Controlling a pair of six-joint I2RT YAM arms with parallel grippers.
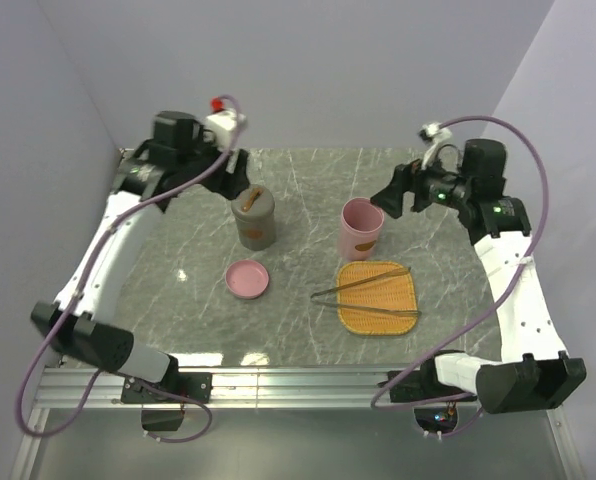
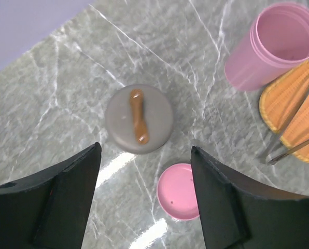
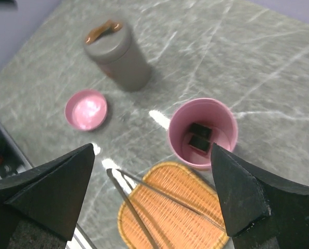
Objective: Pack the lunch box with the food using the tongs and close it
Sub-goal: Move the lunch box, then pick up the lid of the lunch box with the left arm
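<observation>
Food [image 3: 198, 136] in pink cup [image 3: 222, 116]; pink lid [image 3: 86, 109] off, closing seemingly left; tongs [image 1: 330, 291] on tray [image 1: 373, 325]; left hand [image 2: 145, 148], right hand [image 3: 152, 146] apart, empty.

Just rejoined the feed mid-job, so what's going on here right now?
Neither pincer grips anything. The left pincer hangs open above the grey pot, whose lid is on. The right pincer hangs open by the pink cup, which is uncovered with two dark food pieces inside. A pink lid lies on the table. The tongs lie across the orange tray, untouched, and no food shows on the tray.
</observation>
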